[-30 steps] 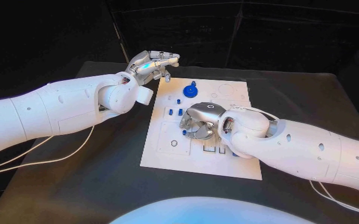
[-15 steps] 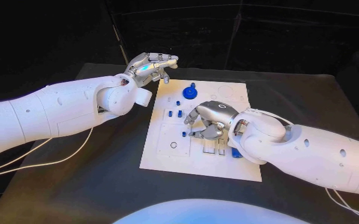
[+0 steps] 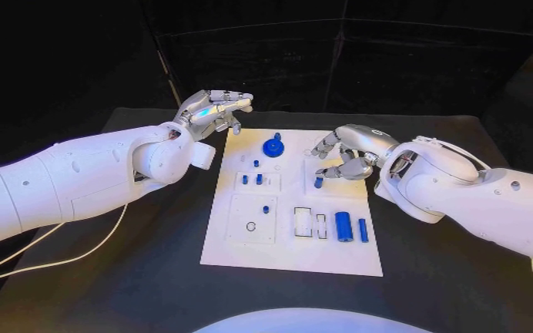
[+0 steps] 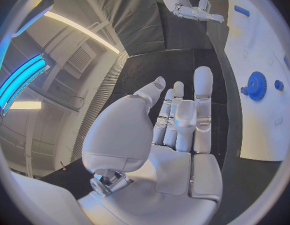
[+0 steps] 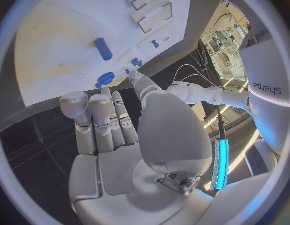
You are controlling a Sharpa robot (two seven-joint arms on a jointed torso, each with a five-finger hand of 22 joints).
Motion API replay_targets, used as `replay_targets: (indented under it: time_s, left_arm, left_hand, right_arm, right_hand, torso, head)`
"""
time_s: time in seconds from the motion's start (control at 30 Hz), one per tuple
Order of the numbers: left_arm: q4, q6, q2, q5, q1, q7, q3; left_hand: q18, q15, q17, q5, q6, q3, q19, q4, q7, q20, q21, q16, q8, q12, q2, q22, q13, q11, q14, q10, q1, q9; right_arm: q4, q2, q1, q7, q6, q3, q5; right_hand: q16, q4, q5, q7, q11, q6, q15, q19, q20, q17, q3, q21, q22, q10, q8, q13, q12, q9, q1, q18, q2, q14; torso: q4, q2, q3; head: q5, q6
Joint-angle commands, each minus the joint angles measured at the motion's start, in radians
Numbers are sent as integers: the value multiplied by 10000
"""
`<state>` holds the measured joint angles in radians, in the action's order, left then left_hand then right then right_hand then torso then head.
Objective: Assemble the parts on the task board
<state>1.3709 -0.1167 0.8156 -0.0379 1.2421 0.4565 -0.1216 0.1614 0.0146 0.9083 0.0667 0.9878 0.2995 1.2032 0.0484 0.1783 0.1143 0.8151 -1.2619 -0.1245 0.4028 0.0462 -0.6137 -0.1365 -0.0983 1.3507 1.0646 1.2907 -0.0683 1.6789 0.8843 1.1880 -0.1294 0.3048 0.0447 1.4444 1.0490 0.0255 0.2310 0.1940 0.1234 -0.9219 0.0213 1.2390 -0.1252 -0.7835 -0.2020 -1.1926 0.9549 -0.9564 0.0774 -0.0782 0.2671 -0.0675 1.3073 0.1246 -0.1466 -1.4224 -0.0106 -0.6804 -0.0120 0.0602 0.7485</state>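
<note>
One task board [image 3: 291, 256], two hands [image 3: 211, 113] [image 3: 346, 156], one blue gear [image 3: 272, 147]

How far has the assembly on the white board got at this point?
Partly done, it seems. The blue gear sits at the far end of the task board, small blue pegs stand in its middle, and two blue cylinders lie near its right edge. The right hand hovers over one blue piece, holding nothing; the left hand is off the board. An open rectangular slot looks unfilled.
</note>
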Motion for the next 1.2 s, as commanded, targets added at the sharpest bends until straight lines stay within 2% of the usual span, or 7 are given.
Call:
replay_targets:
  time_s: [0.03,0.23,0.4,0.5,0.57,0.9,1.2]
  left_arm:
    - [-7,98,-30,31,13,58,7]
    - [-5,155,-73,31,12,100,6]
    - [-28,189,-77,31,12,102,6]
    - [-43,205,-71,31,12,98,6]
    - [-50,215,-69,31,12,93,6]
    - [-55,226,-44,31,13,80,7]
    - [-53,235,-41,31,13,71,7]
  left_hand:
    - [196,10,-8,5,-48,-65,-60,15,8,21,-54,-11,-24,51,16,-6,-16,0,-86,-53,61,11]
    - [197,10,-11,15,-48,-59,-56,25,3,24,-56,-17,-37,72,-26,-6,-22,6,-89,-70,105,8]
    - [198,10,-20,15,-48,-61,-59,25,4,25,-63,-14,-39,76,-31,2,-23,5,-92,-75,109,7]
    - [198,10,-20,15,-48,-61,-59,25,4,25,-63,-14,-39,76,-31,2,-23,5,-92,-75,109,7]
    - [200,12,-23,12,-50,-69,-62,20,7,25,-71,-14,-41,79,-30,12,-24,2,-94,-79,103,7]
    - [201,13,-25,11,-51,-75,-64,17,8,26,-77,-14,-42,82,-30,18,-25,0,-95,-82,99,7]
    - [201,13,-25,11,-51,-75,-64,17,8,26,-77,-14,-42,82,-30,18,-25,0,-95,-82,99,7]
  right_arm:
    - [-69,111,74,-581,-530,5,5]
    - [-250,126,118,-698,-956,10,409]
    - [-321,59,123,-750,-1478,14,396]
    - [-320,-24,120,-734,-1758,16,319]
    - [-294,-72,114,-708,-1861,18,288]
    - [-323,-354,74,-646,-2322,22,281]
    - [-529,-585,34,-724,-2626,25,467]
  right_hand:
    - [-238,162,-15,-21,-2,202,104,-122,-47,306,598,219,-248,300,-78,38,173,-6,179,130,-49,51]
    - [-762,665,10,-36,34,498,85,-407,-89,1012,1747,680,-866,932,-65,81,475,-13,733,211,53,228]
    - [-989,1548,-87,-19,67,636,150,-545,-93,1366,2673,930,-1192,1299,-27,78,827,-22,1177,282,-69,342]
    - [-994,1990,-118,-8,49,662,142,-541,-107,1428,2953,964,-1242,1382,3,74,1034,-27,1421,271,-109,352]
    - [-985,2097,-124,-6,48,637,126,-522,-110,1443,2953,959,-1240,1344,32,65,1145,-35,1548,263,-3,341]
    - [-704,1709,-354,-215,-205,240,-76,-80,32,1167,2510,535,-705,124,250,116,1673,-67,2373,155,928,3]
    - [-573,1634,-384,-244,-264,-223,-133,144,93,1009,2245,265,-360,-433,361,164,1295,-71,2525,79,1137,-105]
  torso:
    - [4,-13,-3]
    - [-20,-26,-11]
    - [-17,-15,3]
    - [-8,-21,7]
    - [-17,-22,0]
    - [-6,-18,4]
    - [-8,-18,-6]
  head:
    - [-159,-81]
    - [-204,-118]
    - [-201,-115]
    - [-197,-109]
    - [-192,-89]
    - [-202,-49]
    - [-197,-7]
